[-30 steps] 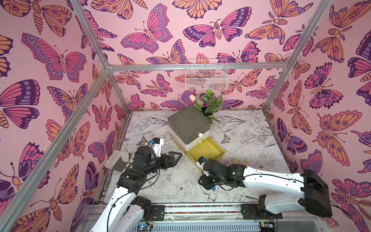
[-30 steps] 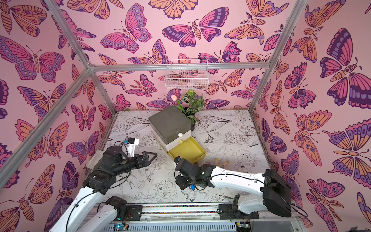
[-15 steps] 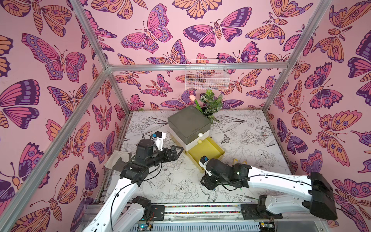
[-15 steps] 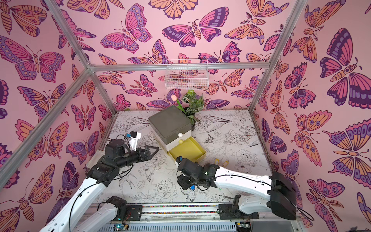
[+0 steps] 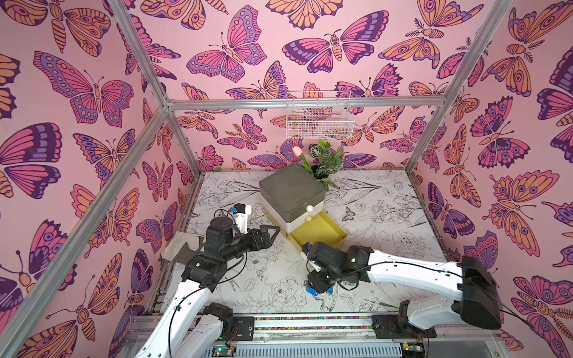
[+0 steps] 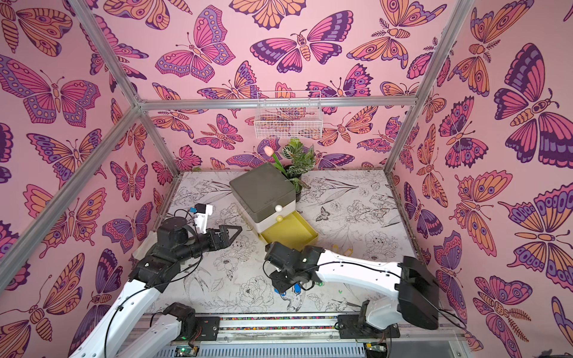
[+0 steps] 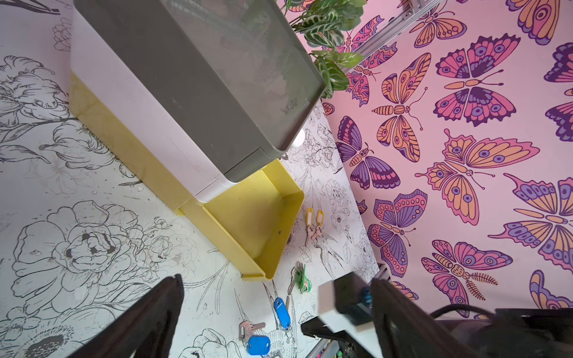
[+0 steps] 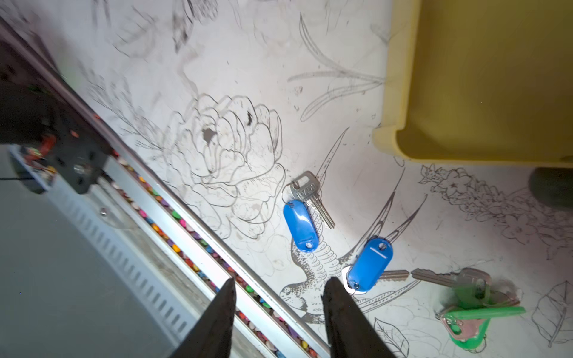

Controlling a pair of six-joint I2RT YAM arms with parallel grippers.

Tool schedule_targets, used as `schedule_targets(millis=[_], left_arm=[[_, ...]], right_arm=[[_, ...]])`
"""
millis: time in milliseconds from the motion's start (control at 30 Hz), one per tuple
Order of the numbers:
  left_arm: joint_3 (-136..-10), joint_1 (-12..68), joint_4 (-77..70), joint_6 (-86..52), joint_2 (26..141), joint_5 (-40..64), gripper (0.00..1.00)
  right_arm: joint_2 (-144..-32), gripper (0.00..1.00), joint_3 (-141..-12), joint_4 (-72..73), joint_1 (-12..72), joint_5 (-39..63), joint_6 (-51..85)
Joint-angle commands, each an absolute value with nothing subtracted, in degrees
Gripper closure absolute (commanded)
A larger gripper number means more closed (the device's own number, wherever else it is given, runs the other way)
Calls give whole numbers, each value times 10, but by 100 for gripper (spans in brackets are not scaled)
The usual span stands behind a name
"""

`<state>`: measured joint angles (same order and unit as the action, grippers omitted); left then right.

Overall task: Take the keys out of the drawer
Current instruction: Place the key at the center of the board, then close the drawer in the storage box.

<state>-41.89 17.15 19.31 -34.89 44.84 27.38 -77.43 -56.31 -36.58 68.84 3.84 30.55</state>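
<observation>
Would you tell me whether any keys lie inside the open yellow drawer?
No, the drawer shows a bare floor; the keys lie outside it on the table.

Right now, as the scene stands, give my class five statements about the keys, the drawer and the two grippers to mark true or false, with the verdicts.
1. The yellow drawer stands pulled out, and what shows of its inside holds no keys. True.
2. Both blue-tagged keys lie in the drawer. False: they lie on the table, outside it.
3. The right gripper is clamped on the green-tagged key bunch. False: its jaws stand apart and empty; that bunch lies on the table.
4. Two yellow-tagged keys lie side by side on the table, outside the drawer. True.
5. The left gripper is open and empty. True.
</observation>
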Motion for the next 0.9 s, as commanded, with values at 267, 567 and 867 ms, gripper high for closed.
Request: schedule_targets(millis=[267,567,867], left_arm=[[-549,194,116,-325,608,295,1],[-640,214,65,-325,763,324,1],[-679,216,57,-324,836,333,0]], right_arm=[[-599,51,-442,-372,511,70,458],[-620,50,-422,-411,395,103,418],[-712,50,-423,-340,348,138,394]])
